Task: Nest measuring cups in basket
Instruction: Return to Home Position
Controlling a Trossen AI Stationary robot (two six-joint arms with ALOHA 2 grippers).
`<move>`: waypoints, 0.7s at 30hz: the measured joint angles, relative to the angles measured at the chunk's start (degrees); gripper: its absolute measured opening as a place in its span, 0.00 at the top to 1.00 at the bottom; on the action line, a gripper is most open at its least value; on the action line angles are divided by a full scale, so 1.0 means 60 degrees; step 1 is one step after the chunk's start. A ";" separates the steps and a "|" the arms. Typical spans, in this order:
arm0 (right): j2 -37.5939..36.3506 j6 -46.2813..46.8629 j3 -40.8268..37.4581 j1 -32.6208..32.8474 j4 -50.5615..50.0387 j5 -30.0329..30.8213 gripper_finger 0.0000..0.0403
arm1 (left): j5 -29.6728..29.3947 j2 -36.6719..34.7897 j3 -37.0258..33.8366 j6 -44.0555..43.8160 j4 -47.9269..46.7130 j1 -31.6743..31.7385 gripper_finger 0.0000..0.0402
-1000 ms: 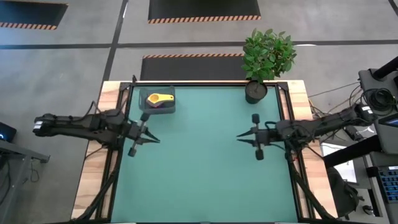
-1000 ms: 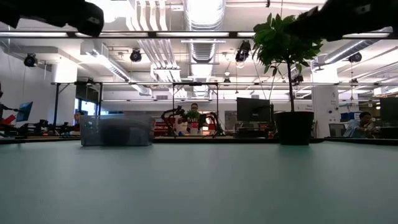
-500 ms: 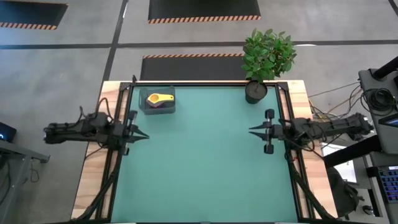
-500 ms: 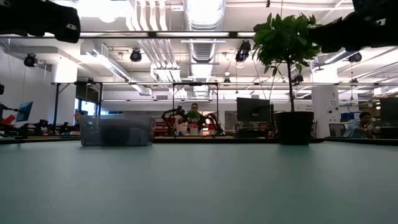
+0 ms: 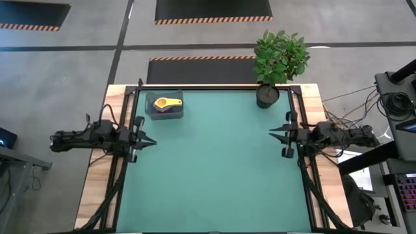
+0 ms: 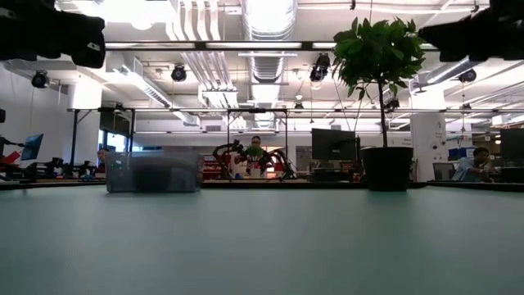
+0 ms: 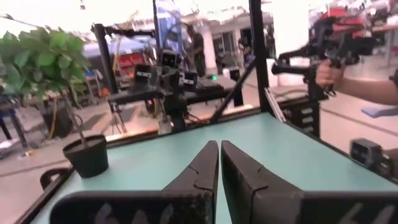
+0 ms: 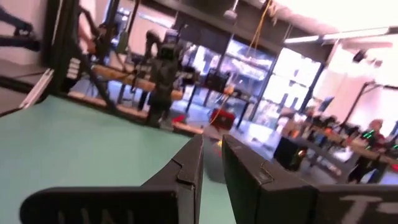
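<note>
The basket [image 5: 164, 106] sits well apart from both arms, near a far corner of the bench [image 5: 214, 182]. The nested measuring cups [image 5: 166, 103] are inside it, with only the yellow one plain on top. From the left gripper [image 5: 149, 140] the basket lies off to the side, toward the far edge and slightly ahead of the tips. From the right gripper [image 5: 273, 134] it is right across the bench, so the left arm is much the nearer. The yellow cup's handle runs across the bench, roughly along the line both sets of jaws point.

Both sets of jaws are pressed together and hold nothing; the right pair shows only a thin slit. My guess is the nesting is finished and only the retreat is left.

A second ago both grippers reached further in over the green surface. They have since drawn back to the side rails, the right one travelling more. The basket and cup have not shifted.
</note>
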 joint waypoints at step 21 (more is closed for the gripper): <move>0.0360 0.1636 -0.1096 -0.0033 0.0102 0.0324 0.88 | -0.0496 0.0158 -0.1506 -0.0394 0.2471 0.0007 1.00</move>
